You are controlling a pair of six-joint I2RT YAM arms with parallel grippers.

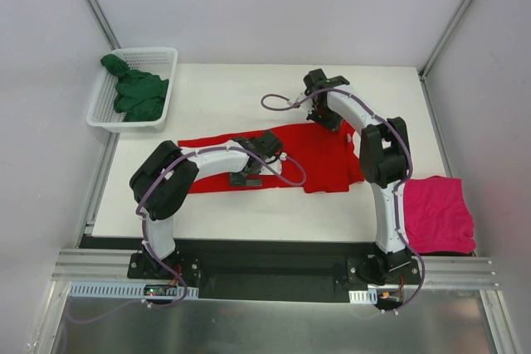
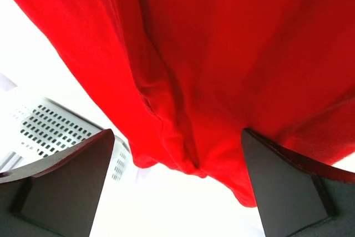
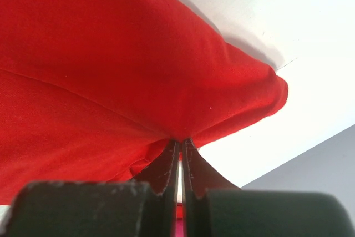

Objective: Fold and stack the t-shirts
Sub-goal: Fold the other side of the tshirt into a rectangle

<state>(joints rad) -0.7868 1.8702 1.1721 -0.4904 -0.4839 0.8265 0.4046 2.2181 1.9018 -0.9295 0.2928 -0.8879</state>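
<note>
The bright red t-shirt lies spread across the middle of the table. My right gripper is at its far edge, shut and pinching a fold of the red cloth. My left gripper hovers over the shirt's left part, its dark fingers wide open with a wrinkled red hem between them and nothing gripped. A magenta-pink t-shirt lies folded at the table's near right corner. The dark green t-shirt sits bunched in the basket.
A white plastic mesh basket stands at the far left corner, also seen in the left wrist view. Frame posts and grey walls close in the table on both sides and at the back.
</note>
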